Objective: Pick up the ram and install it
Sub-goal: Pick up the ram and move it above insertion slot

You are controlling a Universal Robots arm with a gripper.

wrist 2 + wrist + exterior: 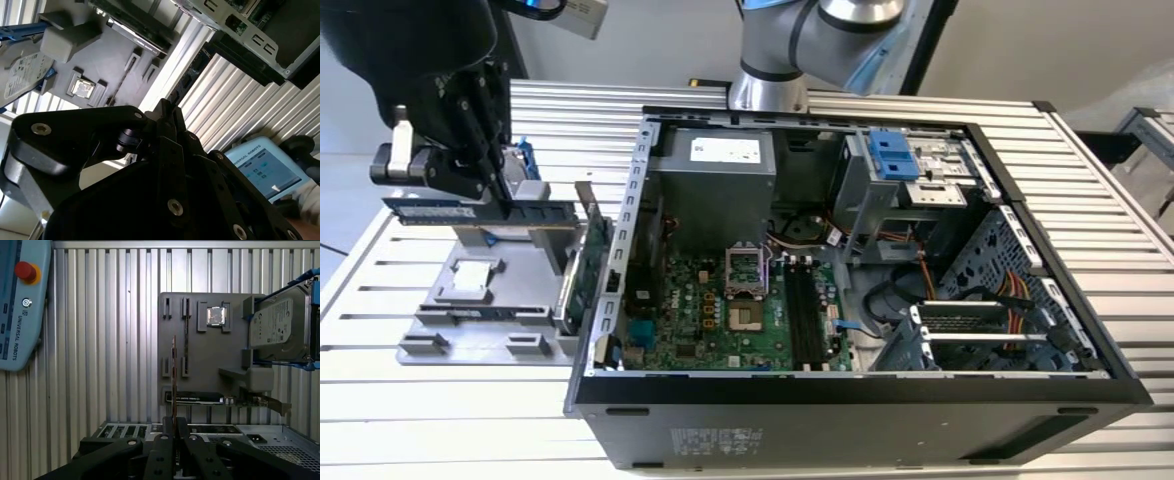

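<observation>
Blue circuit board, long and thin, makes up the ram (440,208). It is held level in the upper part of the exterior view's left, clear above the grey fixture plate (507,285) and well apart from the open computer case (854,400). The gripper (467,195) is clamped on the ram near the middle of its length. In the first wrist view the stick is seen edge-on as a thin line standing out from between the closed fingers (162,440).

The ram is judged to be light and stiff, but brittle under bending or twisting. Its smooth faces could slip or pivot if it were pinched off-centre. It is best taken by the flat faces near the middle, as here, with the contact edge and the small chips left bare of pressure.

Two rams are counted, and one gripper. One silver hard drive (277,325) in a blue frame, one green expansion card (594,260) and one processor chip (215,316) are seen at the fixture plate. One computer case is seen, and one teach pendant (20,305).
</observation>
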